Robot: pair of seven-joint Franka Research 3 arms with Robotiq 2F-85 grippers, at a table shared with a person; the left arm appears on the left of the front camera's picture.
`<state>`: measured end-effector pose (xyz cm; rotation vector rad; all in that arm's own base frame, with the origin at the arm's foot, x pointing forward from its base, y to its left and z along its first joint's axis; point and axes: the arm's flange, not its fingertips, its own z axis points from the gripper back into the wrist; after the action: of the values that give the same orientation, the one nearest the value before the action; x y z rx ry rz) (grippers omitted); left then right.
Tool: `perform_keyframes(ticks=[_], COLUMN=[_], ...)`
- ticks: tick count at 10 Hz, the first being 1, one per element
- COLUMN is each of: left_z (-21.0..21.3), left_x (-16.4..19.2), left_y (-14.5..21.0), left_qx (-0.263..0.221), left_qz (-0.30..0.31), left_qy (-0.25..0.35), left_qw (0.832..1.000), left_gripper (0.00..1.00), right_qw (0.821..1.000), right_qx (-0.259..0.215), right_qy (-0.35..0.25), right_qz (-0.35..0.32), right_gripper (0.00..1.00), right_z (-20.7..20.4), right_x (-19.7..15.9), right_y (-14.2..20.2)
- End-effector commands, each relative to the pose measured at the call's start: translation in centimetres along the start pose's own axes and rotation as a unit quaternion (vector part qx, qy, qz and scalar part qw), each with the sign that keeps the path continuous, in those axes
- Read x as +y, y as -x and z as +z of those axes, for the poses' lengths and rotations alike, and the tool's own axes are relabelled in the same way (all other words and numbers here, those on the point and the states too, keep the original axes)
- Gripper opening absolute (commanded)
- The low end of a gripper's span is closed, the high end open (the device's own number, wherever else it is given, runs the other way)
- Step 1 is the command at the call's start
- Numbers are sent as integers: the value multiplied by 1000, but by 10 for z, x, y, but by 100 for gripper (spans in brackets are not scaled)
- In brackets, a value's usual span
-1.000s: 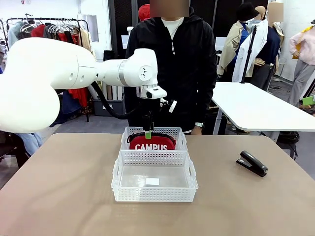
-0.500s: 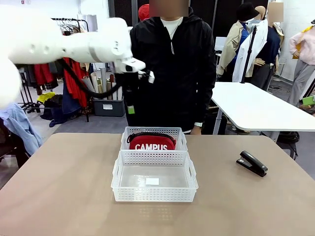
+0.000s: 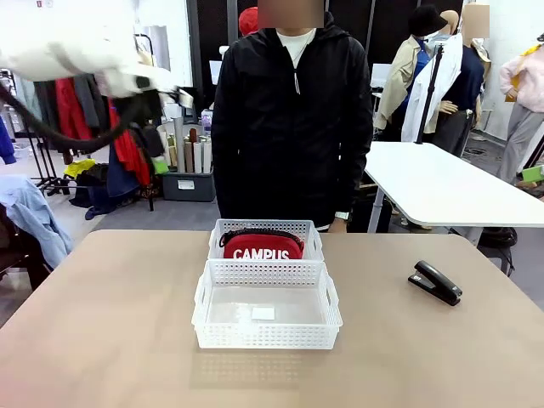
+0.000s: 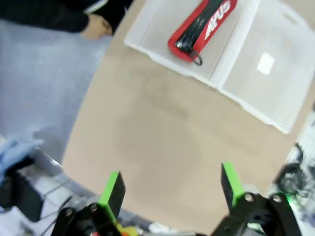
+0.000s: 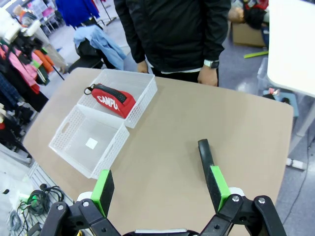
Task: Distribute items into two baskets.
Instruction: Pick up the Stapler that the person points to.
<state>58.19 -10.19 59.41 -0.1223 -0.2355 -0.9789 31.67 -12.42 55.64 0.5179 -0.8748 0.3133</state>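
Tan table (image 3: 110, 323) in a room with a clothes rack (image 3: 127, 157); a person (image 3: 293, 110) stands at its far side. The red pouch (image 3: 263, 246) stands in the far basket (image 3: 223, 229), just behind the near basket (image 3: 265, 338). The stapler (image 3: 435, 282) lies on the table to your right. Your left gripper (image 4: 171, 172) and right gripper (image 5: 160, 179) both hang high, fingers apart.

white "CAMPUS" on red pouch (image 3: 263, 247)

left arm: my white left arm (image 3: 59, 38) raised high, blurred | left claw: my black two-finger left gripper with green pads (image 4: 171, 186) spread wide, holding nothing | right claw: my matching right gripper (image 5: 161, 189) spread wide, holding nothing
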Motion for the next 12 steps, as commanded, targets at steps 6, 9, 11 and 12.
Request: perform_keyframes(ticks=[6, 9, 11, 12], left_z=[-3, -15, -20, -24], left_x=[-53, -55, -48, -44], left_y=[211, 263, 265, 267], left_qx=[-242, -324, -359, -360], left_qz=[92, 105, 86, 79], left_qy=[31, 58, 86, 87], left_qw=[965, 939, 926, 926], left_gripper=[100, 100, 100, 100], right_qw=[1000, 1000, 1000, 1000], right_qx=[-6, -6, -6, -6], right_qy=[-5, -5, -5, -5], right_qz=[-1, -1, -1, -1], right_gripper=[100, 100, 100, 100], right_z=[-1, -1, -1, -1], right_x=[1, 1, 1, 1], right_y=[-2, -2, -2, -2])
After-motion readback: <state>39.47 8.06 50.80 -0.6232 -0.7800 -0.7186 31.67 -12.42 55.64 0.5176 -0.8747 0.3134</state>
